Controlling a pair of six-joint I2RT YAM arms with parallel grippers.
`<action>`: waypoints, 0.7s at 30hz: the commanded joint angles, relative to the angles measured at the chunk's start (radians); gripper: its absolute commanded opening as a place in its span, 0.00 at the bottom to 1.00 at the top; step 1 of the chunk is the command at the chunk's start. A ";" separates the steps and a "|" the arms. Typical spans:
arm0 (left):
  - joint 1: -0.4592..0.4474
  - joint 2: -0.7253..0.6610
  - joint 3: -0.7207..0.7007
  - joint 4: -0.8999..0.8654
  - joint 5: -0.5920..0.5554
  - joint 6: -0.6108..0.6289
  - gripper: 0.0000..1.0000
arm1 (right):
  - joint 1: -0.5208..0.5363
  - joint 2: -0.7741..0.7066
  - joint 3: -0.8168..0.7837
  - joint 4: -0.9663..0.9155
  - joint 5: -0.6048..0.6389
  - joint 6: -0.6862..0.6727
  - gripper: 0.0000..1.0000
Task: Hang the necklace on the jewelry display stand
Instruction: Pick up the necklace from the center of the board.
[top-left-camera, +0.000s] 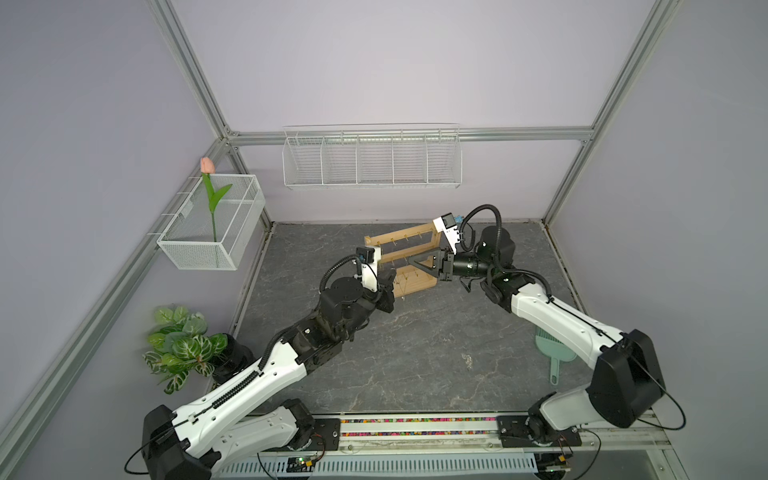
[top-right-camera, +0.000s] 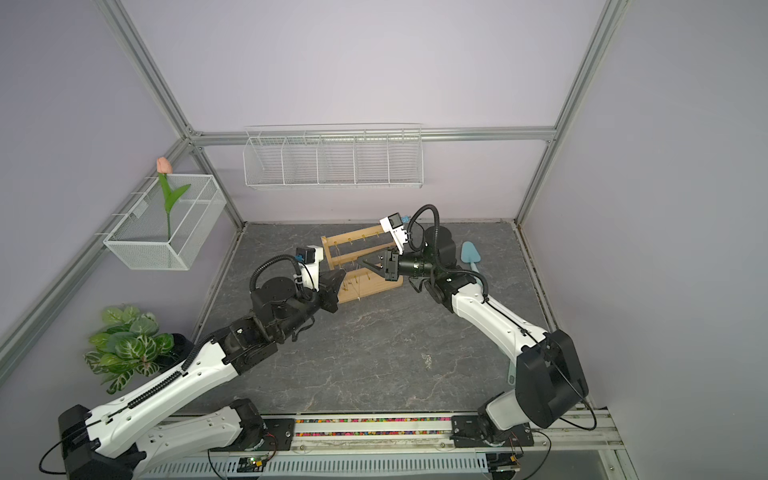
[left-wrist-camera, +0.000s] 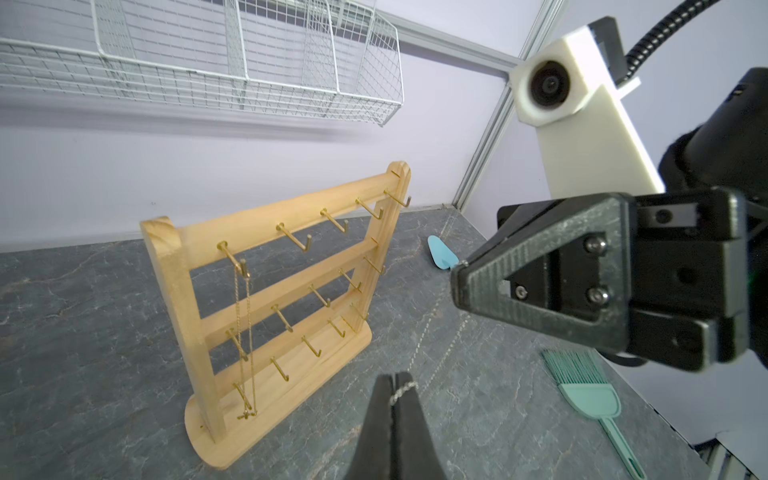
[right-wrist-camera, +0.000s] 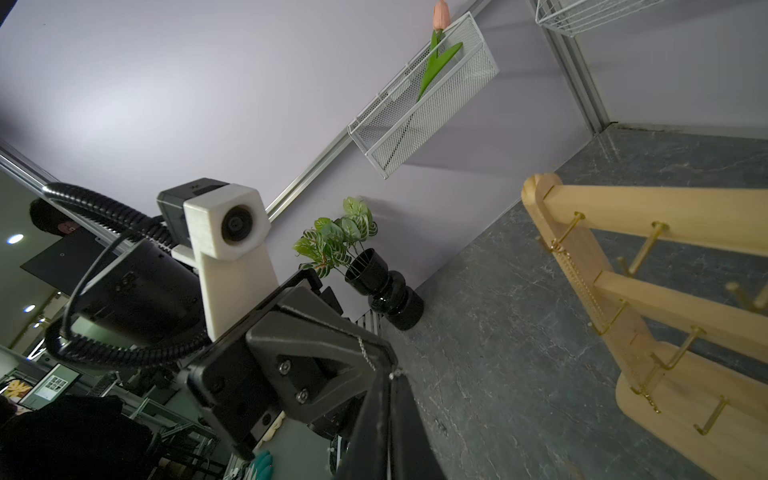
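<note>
Dark marbled tabletop (left-wrist-camera: 83, 311) carries it all: left gripper (left-wrist-camera: 394, 380) and right gripper (left-wrist-camera: 459, 274), both clenched, pinch the silver necklace (left-wrist-camera: 402, 390) stretched between them, roughly along the stand (left-wrist-camera: 178, 291) just beyond, toward the far edge; the right gripper is nearer its bars.

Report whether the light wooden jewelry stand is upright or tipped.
Upright: the wooden stand sits flat on its oblong base on the grey tabletop.

No legible text, label, brand, number or sign on anything in any view.
</note>
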 joint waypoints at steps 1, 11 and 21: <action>0.035 0.034 0.056 0.057 0.042 0.041 0.00 | -0.017 0.036 0.059 -0.101 -0.006 -0.091 0.07; 0.085 0.130 0.165 0.058 0.074 0.100 0.00 | -0.038 0.121 0.185 -0.212 0.007 -0.171 0.07; 0.114 0.192 0.237 0.024 0.087 0.115 0.00 | -0.042 0.206 0.308 -0.293 0.031 -0.202 0.07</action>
